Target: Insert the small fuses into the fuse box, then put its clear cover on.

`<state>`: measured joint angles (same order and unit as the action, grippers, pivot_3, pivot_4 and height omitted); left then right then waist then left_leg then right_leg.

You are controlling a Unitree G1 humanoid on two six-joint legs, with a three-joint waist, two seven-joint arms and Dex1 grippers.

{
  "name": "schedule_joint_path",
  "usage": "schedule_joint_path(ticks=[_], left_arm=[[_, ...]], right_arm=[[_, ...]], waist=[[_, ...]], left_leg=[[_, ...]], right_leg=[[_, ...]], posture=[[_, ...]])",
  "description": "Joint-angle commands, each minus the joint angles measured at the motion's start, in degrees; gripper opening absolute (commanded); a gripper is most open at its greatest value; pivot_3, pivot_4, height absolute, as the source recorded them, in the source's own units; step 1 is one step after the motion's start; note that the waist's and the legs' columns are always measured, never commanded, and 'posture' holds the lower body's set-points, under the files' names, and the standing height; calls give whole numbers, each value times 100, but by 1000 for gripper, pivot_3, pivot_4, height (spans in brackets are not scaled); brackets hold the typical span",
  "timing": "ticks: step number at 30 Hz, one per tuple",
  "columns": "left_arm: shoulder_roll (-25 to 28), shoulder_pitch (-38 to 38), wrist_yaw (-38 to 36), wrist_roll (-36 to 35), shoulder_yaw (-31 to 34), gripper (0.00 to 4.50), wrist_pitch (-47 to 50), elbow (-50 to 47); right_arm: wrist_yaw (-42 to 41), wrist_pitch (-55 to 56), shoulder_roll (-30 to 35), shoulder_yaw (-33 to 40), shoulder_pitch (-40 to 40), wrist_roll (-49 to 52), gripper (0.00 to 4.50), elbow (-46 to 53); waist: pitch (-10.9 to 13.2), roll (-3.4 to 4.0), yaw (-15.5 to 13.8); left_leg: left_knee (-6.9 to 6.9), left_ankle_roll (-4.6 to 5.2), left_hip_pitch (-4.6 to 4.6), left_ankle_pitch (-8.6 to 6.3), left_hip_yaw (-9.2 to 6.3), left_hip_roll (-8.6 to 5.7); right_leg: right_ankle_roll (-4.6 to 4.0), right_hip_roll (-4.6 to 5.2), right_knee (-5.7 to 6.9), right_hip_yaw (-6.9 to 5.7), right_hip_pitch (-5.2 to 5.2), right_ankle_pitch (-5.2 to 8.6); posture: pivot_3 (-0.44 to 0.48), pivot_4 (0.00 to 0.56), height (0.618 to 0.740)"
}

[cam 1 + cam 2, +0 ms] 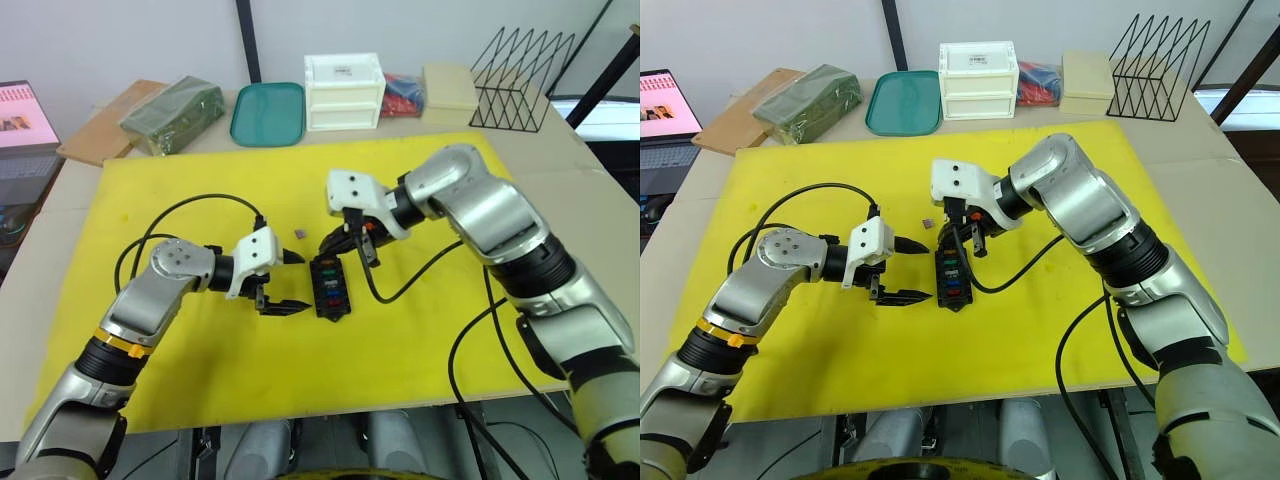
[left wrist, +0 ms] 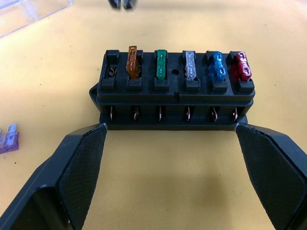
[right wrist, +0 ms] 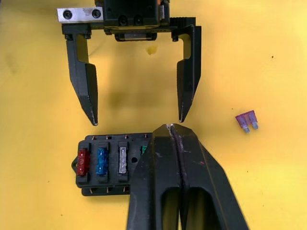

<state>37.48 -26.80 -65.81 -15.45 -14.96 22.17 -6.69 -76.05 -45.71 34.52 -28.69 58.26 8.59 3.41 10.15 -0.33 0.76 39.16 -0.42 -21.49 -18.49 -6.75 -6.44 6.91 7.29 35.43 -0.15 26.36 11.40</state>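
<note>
While the left hand (image 1: 292, 282) gapes empty beside the fuse box (image 2: 175, 91), the right hand (image 3: 173, 143) hovers closed over it; the purple fuse (image 3: 247, 120) nearby (light, slick, brittle) needs pinching by its plastic head.

black fuse box (image 2: 175, 98) lies mid-mat holding five fuses (image 2: 190, 65); purple fuse (image 3: 247, 120) lies loose just beyond its far-left end; clear cover (image 2: 29, 10) nearby.

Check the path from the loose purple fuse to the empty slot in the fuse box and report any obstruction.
Nothing lies on the yellow mat between the purple fuse and the fuse box. The empty end slot sits beside the amber fuse, but the shut right gripper hangs over that end of the box. The open left gripper waits alongside.
</note>
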Motion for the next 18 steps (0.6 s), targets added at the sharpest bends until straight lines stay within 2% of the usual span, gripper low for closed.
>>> schedule_joint_path(ticks=[1, 18], left_arm=[[-3, -64, 22, -8, 108, 4500, -31, -68], [30, -15, 38, -32, 130, 4500, 15, -160]], right_arm=[[41, 182, -18, 98, -24, 31, 51, 44], [94, 653, -71, -119, -249, -231, 51, -322]], waist=[[0, 0, 0], [0, 0, 2]], left_leg=[[0, 0, -1, 0, 0, 0], [0, 0, 0, 0, 0, 0]], right_leg=[[0, 0, 0, 0, 1, 0], [0, 0, 0, 0, 0, 0]], posture=[[0, 150, 740], [0, 150, 740]])
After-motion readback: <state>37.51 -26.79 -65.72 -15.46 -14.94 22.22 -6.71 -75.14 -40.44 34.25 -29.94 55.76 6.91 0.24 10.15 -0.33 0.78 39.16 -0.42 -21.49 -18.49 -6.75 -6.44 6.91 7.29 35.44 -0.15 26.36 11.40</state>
